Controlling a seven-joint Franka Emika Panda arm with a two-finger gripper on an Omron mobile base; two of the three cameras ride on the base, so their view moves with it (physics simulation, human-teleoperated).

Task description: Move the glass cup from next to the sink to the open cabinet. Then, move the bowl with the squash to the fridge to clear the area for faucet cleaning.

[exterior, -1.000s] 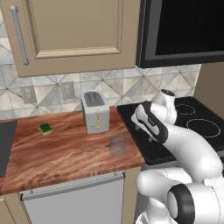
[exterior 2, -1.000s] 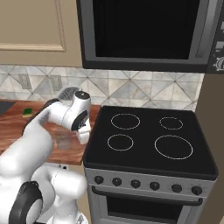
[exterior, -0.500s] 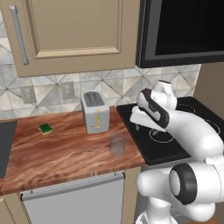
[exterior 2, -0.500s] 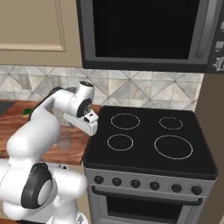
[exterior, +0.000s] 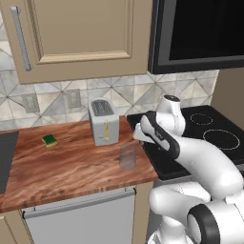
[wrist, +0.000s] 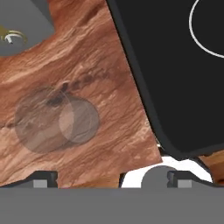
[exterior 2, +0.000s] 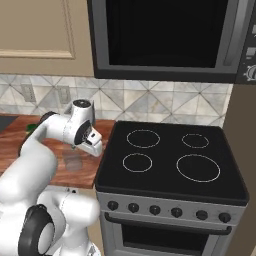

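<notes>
Hand view: glass cup (wrist: 54,120) stands upright on the wood-grain counter (wrist: 100,83), left of the gripper (wrist: 113,177), whose jaws are spread wide and empty. Best to centre over the rim, then descend squarely; the smooth, clear cylinder likely slips if pinched off-axis.

At centre frame, the glass cup (exterior: 127,157) is clear with a grey tint. It stands on a reddish-brown, wood-grained counter (exterior: 66,167). The toaster (exterior: 104,121) is silver-grey, the sponge (exterior: 49,140) at left green and yellow. The stove (exterior 2: 170,160) is black with white rings. The cabinet (exterior: 81,35) above is tan, over grey-beige geometric tiles (exterior: 52,95).
</notes>
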